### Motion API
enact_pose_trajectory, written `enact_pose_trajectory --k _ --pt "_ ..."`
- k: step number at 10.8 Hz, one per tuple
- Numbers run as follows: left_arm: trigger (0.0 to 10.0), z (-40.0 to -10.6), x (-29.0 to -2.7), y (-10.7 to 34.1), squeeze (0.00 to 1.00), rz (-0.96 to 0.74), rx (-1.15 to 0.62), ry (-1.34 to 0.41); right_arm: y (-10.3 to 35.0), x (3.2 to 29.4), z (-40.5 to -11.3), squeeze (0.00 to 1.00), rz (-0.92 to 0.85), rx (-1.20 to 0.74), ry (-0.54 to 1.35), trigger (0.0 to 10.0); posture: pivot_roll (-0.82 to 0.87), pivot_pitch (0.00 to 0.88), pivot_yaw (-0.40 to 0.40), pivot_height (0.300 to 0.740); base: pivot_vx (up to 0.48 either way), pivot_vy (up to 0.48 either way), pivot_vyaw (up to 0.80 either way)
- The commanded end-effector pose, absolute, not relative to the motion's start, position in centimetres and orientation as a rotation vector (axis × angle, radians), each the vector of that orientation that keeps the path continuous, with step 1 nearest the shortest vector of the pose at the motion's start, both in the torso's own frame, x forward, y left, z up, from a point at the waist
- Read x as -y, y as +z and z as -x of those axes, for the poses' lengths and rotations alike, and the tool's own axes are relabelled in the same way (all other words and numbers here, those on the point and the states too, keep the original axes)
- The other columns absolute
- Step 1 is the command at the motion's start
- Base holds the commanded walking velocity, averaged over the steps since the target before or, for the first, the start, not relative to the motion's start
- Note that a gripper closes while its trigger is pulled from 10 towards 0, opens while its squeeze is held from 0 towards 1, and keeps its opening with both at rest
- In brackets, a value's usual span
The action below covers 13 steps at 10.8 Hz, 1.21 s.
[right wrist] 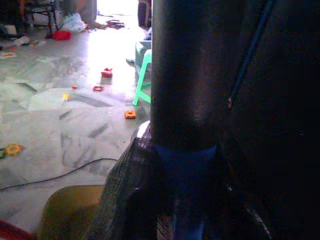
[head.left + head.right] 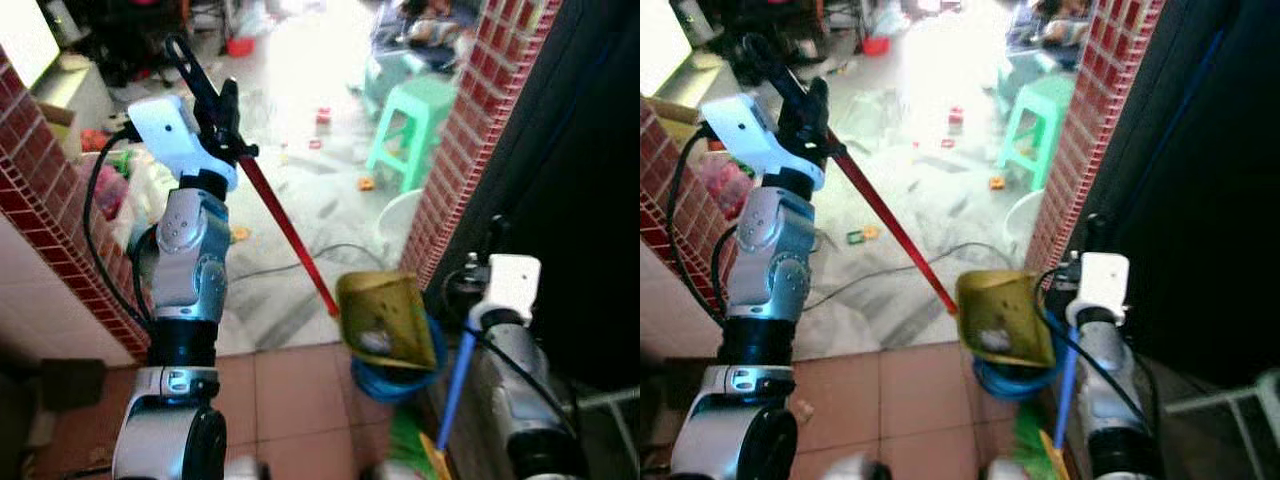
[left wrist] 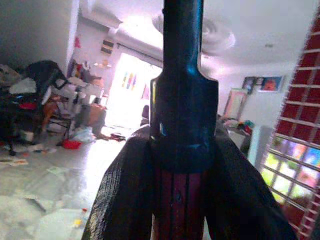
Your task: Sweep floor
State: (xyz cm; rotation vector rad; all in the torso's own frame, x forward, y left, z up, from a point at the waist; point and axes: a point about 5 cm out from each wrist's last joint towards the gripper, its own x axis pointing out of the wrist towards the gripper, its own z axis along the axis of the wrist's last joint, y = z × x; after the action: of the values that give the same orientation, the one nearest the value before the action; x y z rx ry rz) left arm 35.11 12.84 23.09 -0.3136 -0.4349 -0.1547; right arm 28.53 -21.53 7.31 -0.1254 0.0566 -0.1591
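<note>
Your left gripper (image 2: 212,105) fingers clench the stiff red dustpan handle (image 2: 285,232); right gripper (image 1: 182,200) clamps the light blue broom handle (image 2: 458,385) — keep both grips high.

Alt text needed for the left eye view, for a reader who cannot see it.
The left gripper holds up a red-handled dustpan whose olive pan, with some debris in it, hangs over a blue bucket. The right gripper grips a blue broom handle beside a red brick pillar. Beyond lie scattered small toys and a green stool.
</note>
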Motion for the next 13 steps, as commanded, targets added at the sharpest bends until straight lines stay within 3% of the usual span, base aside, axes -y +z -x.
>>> enact_pose_trajectory --k 1,6,13 --pt "10.0 -34.6 -12.3 24.5 0.0 0.257 0.521 -0.191 7.7 21.8 -28.7 0.0 0.127 -0.042 -0.166 10.0 -0.11 0.0 0.012 0.74 0.0 0.0 0.0" --pt "10.0 -34.3 -8.0 23.3 0.0 0.141 0.541 -0.288 8.1 21.8 -28.5 0.0 0.117 -0.026 -0.192 10.0 -0.14 0.0 0.039 0.74 0.0 0.0 0.0" --pt "10.0 -35.7 -4.5 27.8 0.0 0.107 0.734 -0.285 8.3 22.4 -27.4 0.0 0.131 -0.021 -0.214 10.0 -0.2 0.0 0.051 0.74 0.0 0.0 0.0"
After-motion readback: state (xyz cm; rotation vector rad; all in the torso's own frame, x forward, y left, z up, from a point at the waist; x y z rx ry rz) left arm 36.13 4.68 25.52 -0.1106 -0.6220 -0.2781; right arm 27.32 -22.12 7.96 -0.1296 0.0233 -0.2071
